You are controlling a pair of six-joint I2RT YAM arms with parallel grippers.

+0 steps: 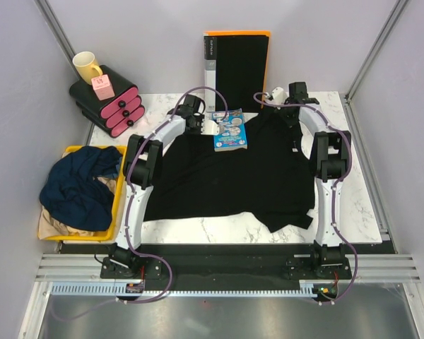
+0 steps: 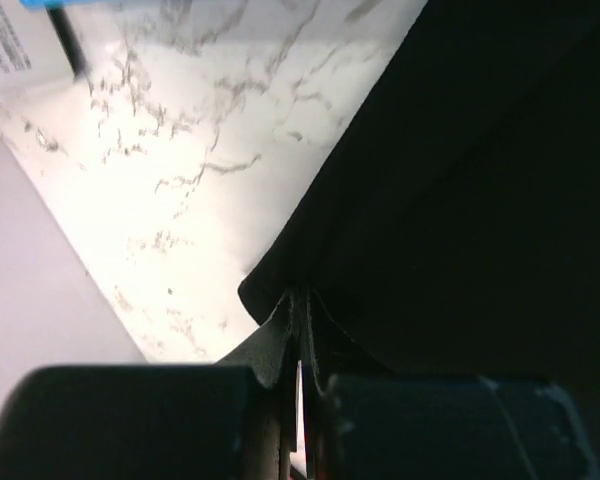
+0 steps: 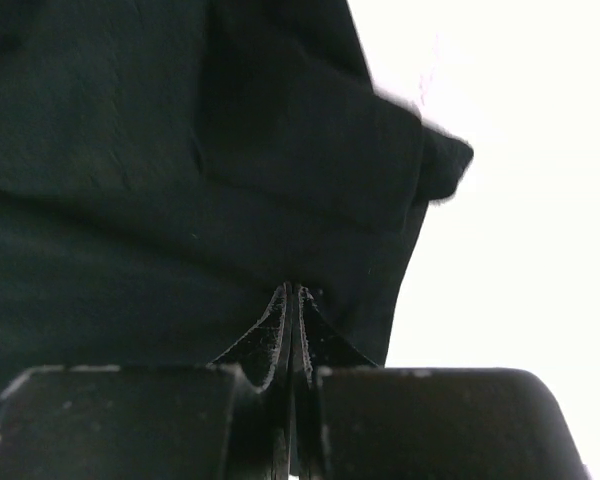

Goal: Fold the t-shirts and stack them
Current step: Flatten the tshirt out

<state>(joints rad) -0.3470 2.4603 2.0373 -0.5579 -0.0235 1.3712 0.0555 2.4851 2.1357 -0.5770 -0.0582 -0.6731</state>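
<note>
left claw (image 2: 300,300): pinched shut on the far edge of the black tee (image 1: 226,180). Fingers (image 2: 276,345) flat together, a corner of cloth right at the tips. Just left of the blue booklet (image 1: 230,130).
right claw (image 3: 292,292): squeezed shut too, tips dug into a fold of the same tee, so looks like a grip on it. Right of the booklet and a touch further back.
tee vs claws: one claw on either side of the booklet, both at the tee's far edge, with the rest of the cloth spreading away toward the arm bases.
tee long axis: roughly left-right, parallel to the near table edge, passing the booklet on both sides.
tee pointing: can't tell collar from hem, too dark. One flap pokes toward the near edge, down and right of the booklet. Another lobe reaches back, right of the booklet.
tee lie: mostly flat on the marble table (image 1: 353,205), a few wrinkles, with the booklet overlapping its far edge.
navy tee (image 1: 81,187): bunched in the yellow tray (image 1: 72,150), well left of the booklet and nearer.
tan tee (image 1: 53,224): under the navy one, peeking out at the tray's near corner.
binder (image 1: 237,63): upright straight behind the booklet, black with an orange edge.
drawer unit (image 1: 113,106): black and pink, far left of the booklet and further back, with a yellow mug (image 1: 87,66) and a pink block (image 1: 103,87) on top.
</note>
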